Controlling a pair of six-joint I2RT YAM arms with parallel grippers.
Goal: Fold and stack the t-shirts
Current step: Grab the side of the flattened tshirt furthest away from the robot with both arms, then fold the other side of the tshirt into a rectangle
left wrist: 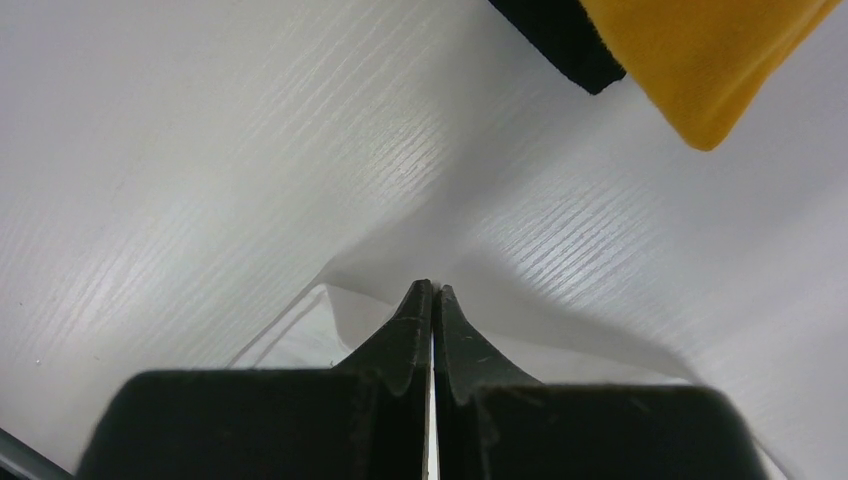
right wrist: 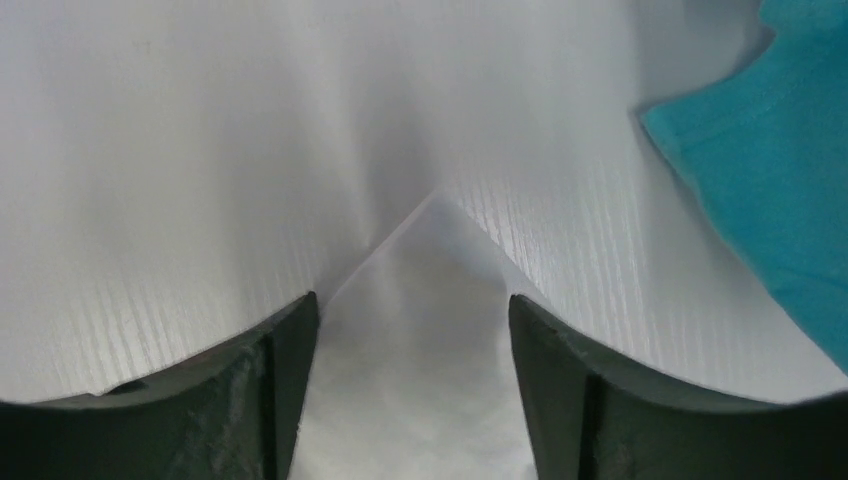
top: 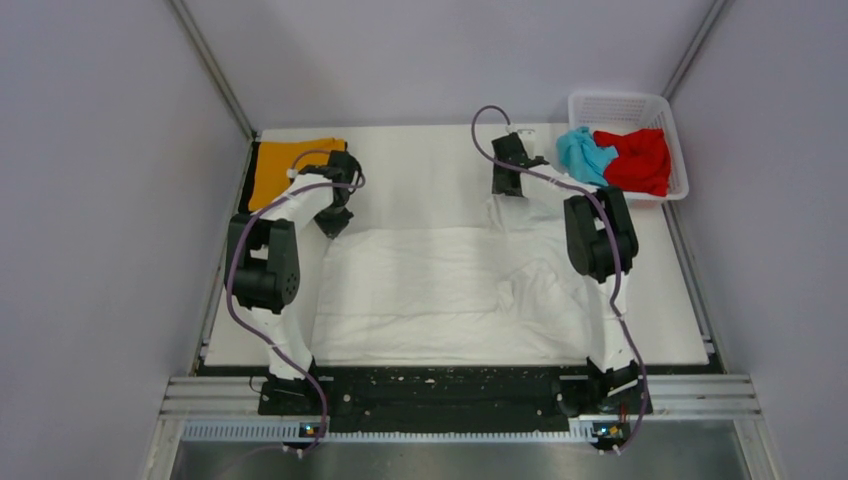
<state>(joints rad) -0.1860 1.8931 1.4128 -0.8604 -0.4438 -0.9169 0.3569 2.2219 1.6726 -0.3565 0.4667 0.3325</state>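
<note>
The large white t-shirt [top: 440, 290] lies spread across the middle of the table. My left gripper [top: 333, 222] is at its far left corner, and in the left wrist view the gripper [left wrist: 432, 287] is shut on the edge of the white cloth [left wrist: 300, 345]. My right gripper [top: 503, 185] is at the far right corner. In the right wrist view it [right wrist: 412, 300] is open, with a point of white cloth [right wrist: 420, 360] lying between its fingers. The orange t-shirt [top: 290, 165] with black trim [left wrist: 560, 40] lies folded at the back left.
A white lattice basket [top: 620, 100] at the back right holds the light blue t-shirt [top: 583, 153] and the red t-shirt [top: 637, 158]. The blue one hangs over the basket's edge, close to the right gripper [right wrist: 780, 170]. Grey walls close in both sides.
</note>
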